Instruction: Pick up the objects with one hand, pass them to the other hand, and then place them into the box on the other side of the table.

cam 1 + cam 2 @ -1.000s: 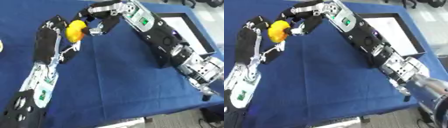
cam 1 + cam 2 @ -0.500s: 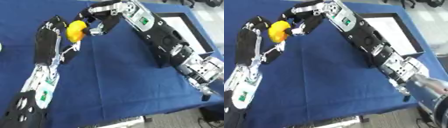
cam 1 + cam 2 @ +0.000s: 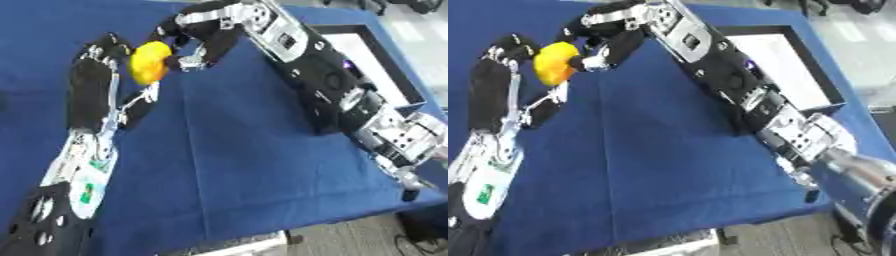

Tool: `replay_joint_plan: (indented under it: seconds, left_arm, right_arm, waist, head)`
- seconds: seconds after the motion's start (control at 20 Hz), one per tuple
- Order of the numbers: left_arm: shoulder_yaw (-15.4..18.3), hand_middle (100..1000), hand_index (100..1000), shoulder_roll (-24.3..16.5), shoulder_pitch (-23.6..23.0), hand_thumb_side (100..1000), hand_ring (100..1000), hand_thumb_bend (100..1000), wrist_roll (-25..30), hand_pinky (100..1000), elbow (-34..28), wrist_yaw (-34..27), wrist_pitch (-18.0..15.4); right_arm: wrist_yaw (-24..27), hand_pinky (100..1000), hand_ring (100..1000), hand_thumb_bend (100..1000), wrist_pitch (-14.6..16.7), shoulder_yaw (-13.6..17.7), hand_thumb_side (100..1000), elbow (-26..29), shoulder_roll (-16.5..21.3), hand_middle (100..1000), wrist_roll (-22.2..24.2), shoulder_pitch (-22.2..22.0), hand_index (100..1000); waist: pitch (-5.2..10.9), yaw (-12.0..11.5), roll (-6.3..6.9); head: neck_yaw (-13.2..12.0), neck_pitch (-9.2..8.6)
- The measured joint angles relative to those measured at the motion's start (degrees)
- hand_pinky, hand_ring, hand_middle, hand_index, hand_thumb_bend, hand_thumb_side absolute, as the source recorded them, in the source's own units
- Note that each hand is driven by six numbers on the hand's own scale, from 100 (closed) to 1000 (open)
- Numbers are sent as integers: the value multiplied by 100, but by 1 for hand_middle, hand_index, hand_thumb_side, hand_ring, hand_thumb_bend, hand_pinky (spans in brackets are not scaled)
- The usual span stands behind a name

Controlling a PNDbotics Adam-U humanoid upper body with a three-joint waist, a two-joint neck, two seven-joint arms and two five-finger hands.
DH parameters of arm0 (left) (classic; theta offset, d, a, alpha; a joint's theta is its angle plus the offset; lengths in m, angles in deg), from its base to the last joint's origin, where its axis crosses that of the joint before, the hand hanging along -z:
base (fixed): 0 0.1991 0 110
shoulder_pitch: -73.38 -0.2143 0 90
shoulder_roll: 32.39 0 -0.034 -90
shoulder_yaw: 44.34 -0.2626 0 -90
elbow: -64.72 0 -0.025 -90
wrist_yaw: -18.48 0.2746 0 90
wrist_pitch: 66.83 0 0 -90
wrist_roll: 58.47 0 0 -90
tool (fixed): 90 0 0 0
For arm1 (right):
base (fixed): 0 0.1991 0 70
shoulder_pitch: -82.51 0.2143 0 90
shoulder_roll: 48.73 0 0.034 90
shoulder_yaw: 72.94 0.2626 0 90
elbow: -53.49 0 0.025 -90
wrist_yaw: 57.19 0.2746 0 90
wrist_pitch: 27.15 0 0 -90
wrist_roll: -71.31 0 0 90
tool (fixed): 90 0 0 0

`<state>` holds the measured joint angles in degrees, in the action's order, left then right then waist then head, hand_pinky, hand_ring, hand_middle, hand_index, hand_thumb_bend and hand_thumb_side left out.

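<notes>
A yellow rounded object (image 3: 149,62) is held up over the blue table near its far left. My left hand (image 3: 103,54) is curled round its left side. My right hand (image 3: 199,41) reaches in from the right, its fingers spread around the object's right side, fingertips close to or touching it. The black-rimmed box (image 3: 385,85) with a white inside lies at the far right of the table, beside my right forearm.
The blue cloth (image 3: 219,165) covers the table, whose near edge runs along the bottom and drops off at the lower right. My two forearms cross the left and right parts of the table.
Hardly anything has moved. The yellow object stays between both hands, with my right fingers a touch closer round it.
</notes>
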<state>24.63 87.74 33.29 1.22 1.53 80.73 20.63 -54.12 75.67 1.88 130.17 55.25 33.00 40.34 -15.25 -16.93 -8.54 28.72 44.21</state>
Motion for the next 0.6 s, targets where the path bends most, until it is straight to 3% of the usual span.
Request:
replay_joint_plan:
  seconds: [0.4,0.6]
  left_arm:
    - [4,589,772,-3,-2,194,565,541,-28,715,0,44,27]
    - [4,586,781,-3,-2,190,564,544,-28,714,0,66,27]
  right_arm:
    - [7,678,1000,100,-92,-7,403,-30,0,472,10,-6,688]
    - [17,677,1000,100,-123,-8,405,-43,0,473,21,-13,689]
  waist:
    - [0,7,0]
    - [0,12,0]
  head:
    - [12,0]
    - [17,0]
